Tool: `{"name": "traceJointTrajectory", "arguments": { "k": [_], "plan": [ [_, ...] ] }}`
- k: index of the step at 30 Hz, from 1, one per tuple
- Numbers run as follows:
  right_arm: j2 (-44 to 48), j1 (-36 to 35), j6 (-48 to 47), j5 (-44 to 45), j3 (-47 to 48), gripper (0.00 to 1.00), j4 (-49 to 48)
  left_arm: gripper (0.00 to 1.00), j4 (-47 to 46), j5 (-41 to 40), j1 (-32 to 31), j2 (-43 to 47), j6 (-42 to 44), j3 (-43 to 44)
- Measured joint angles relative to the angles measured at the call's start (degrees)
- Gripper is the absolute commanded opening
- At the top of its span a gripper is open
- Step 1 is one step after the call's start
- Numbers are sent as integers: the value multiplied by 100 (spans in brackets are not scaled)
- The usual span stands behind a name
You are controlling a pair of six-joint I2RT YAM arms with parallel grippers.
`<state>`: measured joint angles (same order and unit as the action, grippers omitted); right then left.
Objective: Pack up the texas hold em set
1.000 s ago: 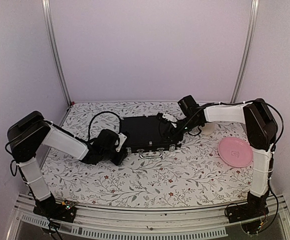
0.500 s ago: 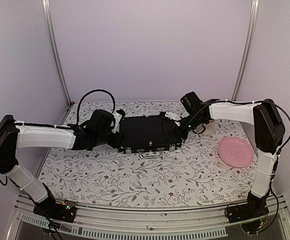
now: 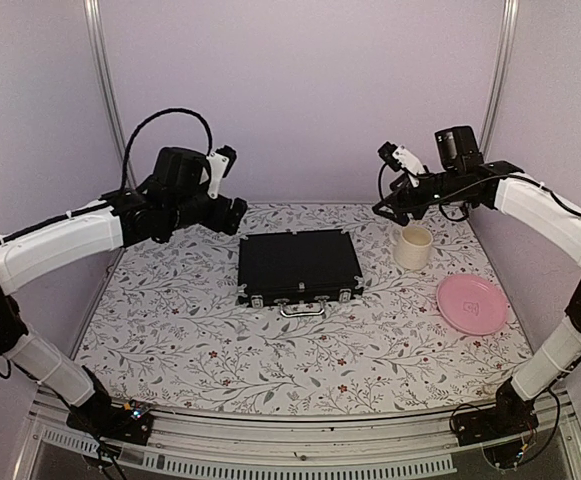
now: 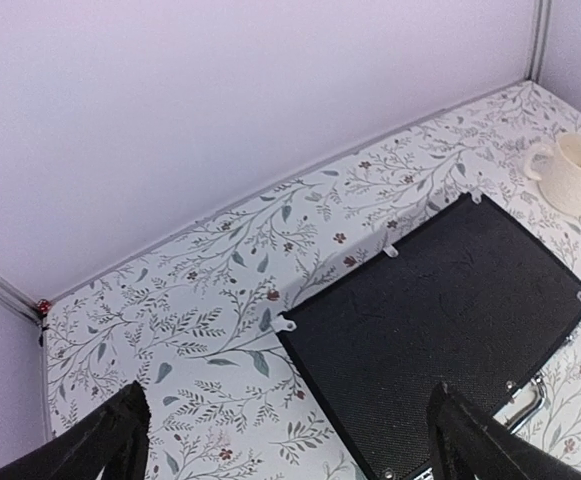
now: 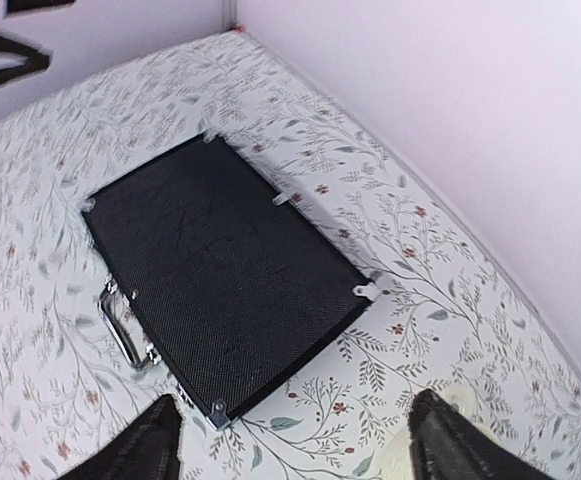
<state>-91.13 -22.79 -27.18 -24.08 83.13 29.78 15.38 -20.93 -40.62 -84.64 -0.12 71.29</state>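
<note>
The black briefcase (image 3: pixel 298 265) lies shut and flat on the floral table, its silver handle (image 3: pixel 302 309) and latches facing the near edge. It also shows in the left wrist view (image 4: pixel 440 320) and the right wrist view (image 5: pixel 220 270). No chips, cards, buttons, token or dice are in view. My left gripper (image 3: pixel 232 212) is open and empty, raised above the table behind the case's left end; its fingers stand wide apart (image 4: pixel 290 452). My right gripper (image 3: pixel 385 207) is open and empty, raised above and to the right of the case.
A cream mug (image 3: pixel 413 246) stands just right of the case and also shows in the left wrist view (image 4: pixel 575 172). A pink plate (image 3: pixel 473 303) lies at the right. Walls close the back and both sides.
Both arms have risen from low at the case's ends to high above the table's back. The case has stayed shut and in place. The mug has come into view.
</note>
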Motion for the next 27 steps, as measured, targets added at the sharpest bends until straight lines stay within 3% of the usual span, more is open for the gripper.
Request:
{"name": "traceJointTrajectory", "arguments": {
  "k": [7,12,17,21,27],
  "plan": [
    [632,422,715,1036,87,99,-601,97,455,-13,815,-39,-428,566],
    [1307,452,1325,1530,-457,99,-1338,97,933,459,1399,-520,-953,859],
    [1445,448,1639,1611,-988,99,-1690,97,402,629,1165,-197,-767,-188],
    [1401,448,1738,1585,-1224,99,-1703,97,-350,529,1043,695,-516,-1200],
    [1379,448,1755,1427,-1296,99,-1838,97,-1255,328,1043,1392,-186,-1493]
  ]
}}
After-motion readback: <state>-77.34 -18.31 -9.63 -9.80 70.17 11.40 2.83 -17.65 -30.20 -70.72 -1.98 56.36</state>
